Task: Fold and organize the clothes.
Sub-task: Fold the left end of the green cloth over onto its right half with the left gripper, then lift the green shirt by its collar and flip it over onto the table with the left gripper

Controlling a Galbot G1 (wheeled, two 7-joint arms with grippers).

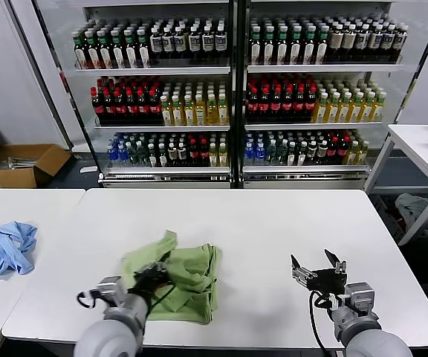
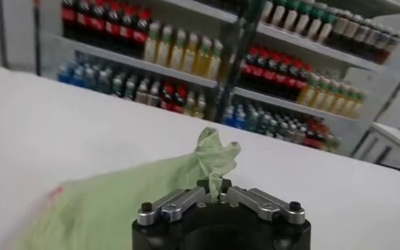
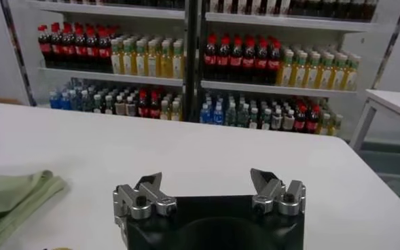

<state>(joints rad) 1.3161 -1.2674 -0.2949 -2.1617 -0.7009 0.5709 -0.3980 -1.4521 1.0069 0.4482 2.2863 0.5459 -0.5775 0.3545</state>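
Observation:
The light green polo shirt (image 1: pixel 188 279) lies bunched and partly folded on the white table (image 1: pixel 258 230), near the front edge, left of centre. My left gripper (image 1: pixel 157 272) is shut on a pinch of its fabric; in the left wrist view the green cloth (image 2: pixel 213 153) rises from between the closed jaws of the gripper (image 2: pixel 213 185). The collar, buttons and checkered print are hidden. My right gripper (image 1: pixel 318 262) is open and empty above bare table, to the right of the shirt. In the right wrist view this gripper (image 3: pixel 206 182) has its jaws wide apart, and a shirt edge (image 3: pixel 16 193) shows.
A crumpled light blue garment (image 1: pixel 6 249) lies on a separate table (image 1: pixel 21 204) at the left. Shelves of bottles (image 1: pixel 232 89) stand behind the table. Another white table (image 1: pixel 422 149) stands at the far right, and a cardboard box (image 1: pixel 24 163) sits on the floor at back left.

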